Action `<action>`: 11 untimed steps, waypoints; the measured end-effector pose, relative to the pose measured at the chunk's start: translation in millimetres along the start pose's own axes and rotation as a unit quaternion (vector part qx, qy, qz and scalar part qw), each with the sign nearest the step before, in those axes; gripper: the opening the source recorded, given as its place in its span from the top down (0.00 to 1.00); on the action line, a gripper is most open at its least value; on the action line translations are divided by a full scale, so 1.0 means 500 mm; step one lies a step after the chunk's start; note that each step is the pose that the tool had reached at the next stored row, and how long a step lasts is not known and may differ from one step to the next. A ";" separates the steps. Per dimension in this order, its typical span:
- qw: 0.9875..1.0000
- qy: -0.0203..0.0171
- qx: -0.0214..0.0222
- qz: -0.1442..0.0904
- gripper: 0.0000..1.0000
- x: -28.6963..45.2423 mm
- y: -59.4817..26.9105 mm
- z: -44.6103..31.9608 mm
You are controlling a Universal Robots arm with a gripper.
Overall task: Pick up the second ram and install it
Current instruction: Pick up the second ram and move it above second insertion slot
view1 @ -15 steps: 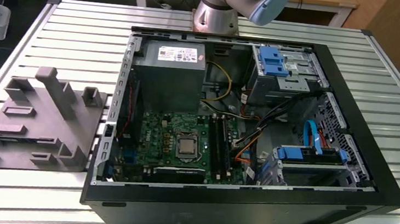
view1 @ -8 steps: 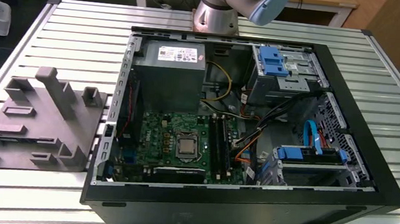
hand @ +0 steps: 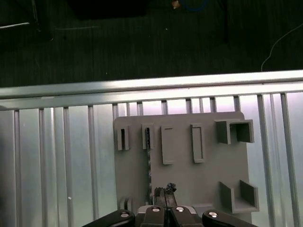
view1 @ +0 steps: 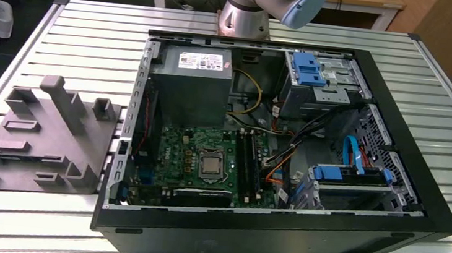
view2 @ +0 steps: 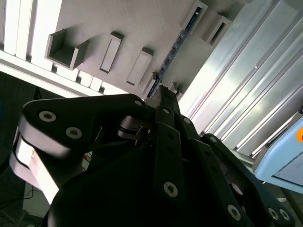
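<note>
Second ram [hand: 148, 165]: not yet in hand. Nearest the lens, gripper [hand: 164, 193] with fingers pressed together and apparently nothing between them, poised above the gray fixture [hand: 208, 179]. Further out, stick standing on edge in a narrow fixture slot, just beside the fingertips. Best opened wide, squared to that thin edge, lowered straight without levering. Beyond, slatted table [hand: 61, 156], then dark floor.

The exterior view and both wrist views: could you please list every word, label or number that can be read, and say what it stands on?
No text can be read.
White sticker on the power supply: print too small to read.
Motherboard: markings too small to read.
Grey fixture: no lettering visible.
</note>
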State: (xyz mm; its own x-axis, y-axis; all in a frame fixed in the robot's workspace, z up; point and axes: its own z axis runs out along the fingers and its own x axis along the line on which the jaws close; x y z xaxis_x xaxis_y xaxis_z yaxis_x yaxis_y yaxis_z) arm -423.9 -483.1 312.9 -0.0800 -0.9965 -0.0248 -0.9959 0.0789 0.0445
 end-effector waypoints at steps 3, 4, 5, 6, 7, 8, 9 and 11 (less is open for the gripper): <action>1.000 0.000 0.000 0.000 0.90 0.000 0.000 0.003; 1.000 0.000 0.000 0.000 0.90 0.000 0.000 0.005; 1.000 0.000 0.000 0.000 0.90 0.000 0.000 0.007; 1.000 0.000 0.000 0.000 0.90 0.000 0.000 0.010; 1.000 0.000 0.000 0.000 0.90 0.000 0.000 0.012; 1.000 0.000 0.000 0.000 0.90 0.000 -0.001 0.015; 1.000 0.000 -0.001 0.000 0.90 0.000 -0.001 0.017; 1.000 0.000 -0.001 0.000 0.90 0.000 -0.001 0.022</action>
State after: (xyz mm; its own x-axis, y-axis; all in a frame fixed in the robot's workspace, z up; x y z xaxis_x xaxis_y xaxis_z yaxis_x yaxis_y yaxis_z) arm -424.0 -483.1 301.7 -0.0800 -0.9965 -0.0247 -0.9958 0.0788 0.0461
